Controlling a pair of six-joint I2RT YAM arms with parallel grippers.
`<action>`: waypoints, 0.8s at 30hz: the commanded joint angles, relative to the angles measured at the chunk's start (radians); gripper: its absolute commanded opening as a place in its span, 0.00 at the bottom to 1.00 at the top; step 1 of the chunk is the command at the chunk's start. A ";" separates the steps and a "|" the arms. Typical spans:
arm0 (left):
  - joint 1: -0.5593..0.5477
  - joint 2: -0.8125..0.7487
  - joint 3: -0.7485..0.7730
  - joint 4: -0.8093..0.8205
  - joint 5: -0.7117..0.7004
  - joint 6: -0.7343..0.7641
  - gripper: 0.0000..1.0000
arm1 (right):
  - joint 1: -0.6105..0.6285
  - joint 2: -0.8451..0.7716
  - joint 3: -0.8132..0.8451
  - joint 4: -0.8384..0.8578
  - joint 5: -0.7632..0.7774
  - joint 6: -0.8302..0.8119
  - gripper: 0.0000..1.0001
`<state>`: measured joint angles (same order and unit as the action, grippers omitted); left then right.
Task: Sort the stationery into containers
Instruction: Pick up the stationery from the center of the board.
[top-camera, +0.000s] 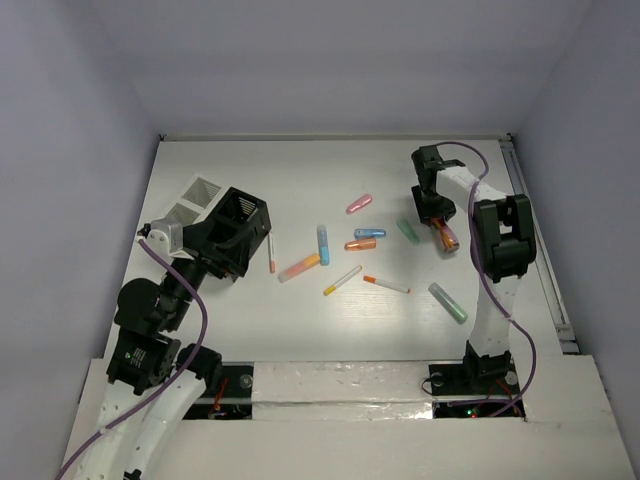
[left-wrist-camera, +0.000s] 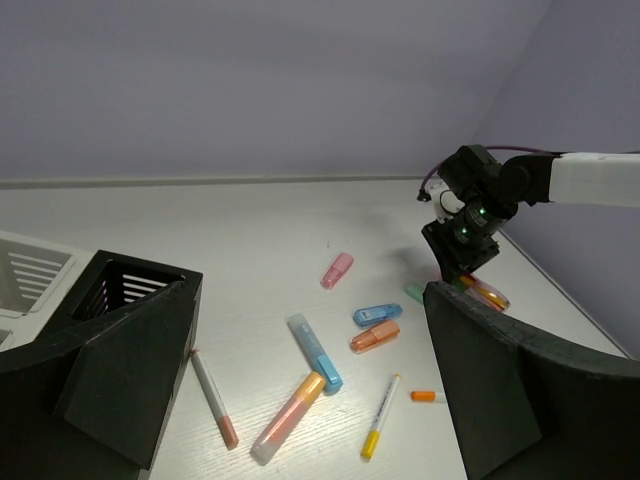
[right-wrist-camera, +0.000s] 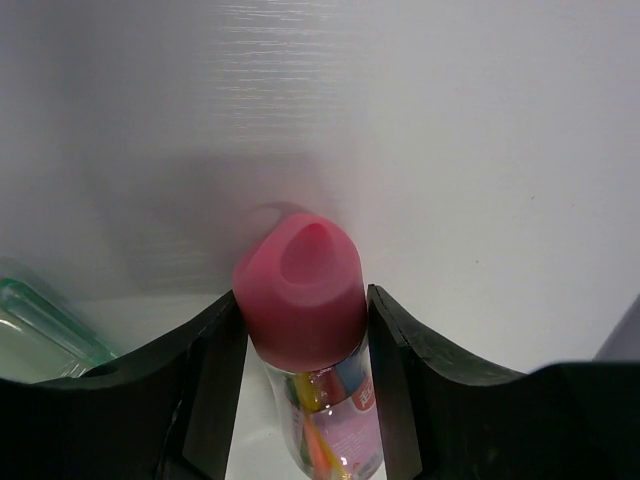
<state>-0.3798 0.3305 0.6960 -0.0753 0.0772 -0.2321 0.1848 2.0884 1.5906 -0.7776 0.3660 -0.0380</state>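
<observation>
White counter (top-camera: 300, 170) spreads out under me, with pale gray walls all round.

My right hand (right-wrist-camera: 305, 318) is down at the right side of the top view. Its two fingers (right-wrist-camera: 200, 390) sit one on each side of a pink-capped marker (right-wrist-camera: 300, 275). Both fingers touch the cap, so the hand is about half closed on it. The marker has a clear body with bright colors inside. A pale green marker (right-wrist-camera: 35, 325) shows at the lower left of that close view, just beside my finger.

My left hand (top-camera: 205, 262) is spread wide open and has nothing in it. It is at the left of the top view, right by the black box (top-camera: 245, 212). I cannot tell if it touches the box. The white box (top-camera: 195, 193) stands just beside the black one, toward the upper left.

More stationery lies loose in the middle of the counter:
- a pink marker (top-camera: 359, 203)
- a blue marker (top-camera: 369, 233), with an orange marker (top-camera: 360, 244) just below it
- a light blue marker (top-camera: 323, 243)
- a long orange and pink marker (top-camera: 299, 268)
- a teal marker (top-camera: 448, 302) at the lower right
- a white pen with a yellow end (top-camera: 342, 280)
- a white pen with an orange end (top-camera: 386, 285)
- a third white pen (top-camera: 271, 254), near the black box
</observation>
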 joint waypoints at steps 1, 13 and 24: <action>-0.005 -0.004 0.000 0.032 -0.001 0.011 0.99 | 0.005 -0.042 0.028 0.003 0.065 -0.017 0.28; -0.005 0.001 0.003 0.039 -0.022 0.007 0.99 | 0.212 -0.312 0.106 0.047 0.117 0.006 0.17; 0.056 0.001 0.008 0.039 -0.068 -0.007 0.99 | 0.485 -0.271 0.319 0.362 -0.189 0.078 0.13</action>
<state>-0.3435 0.3305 0.6960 -0.0757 0.0307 -0.2337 0.6495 1.7950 1.8400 -0.5930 0.3096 -0.0093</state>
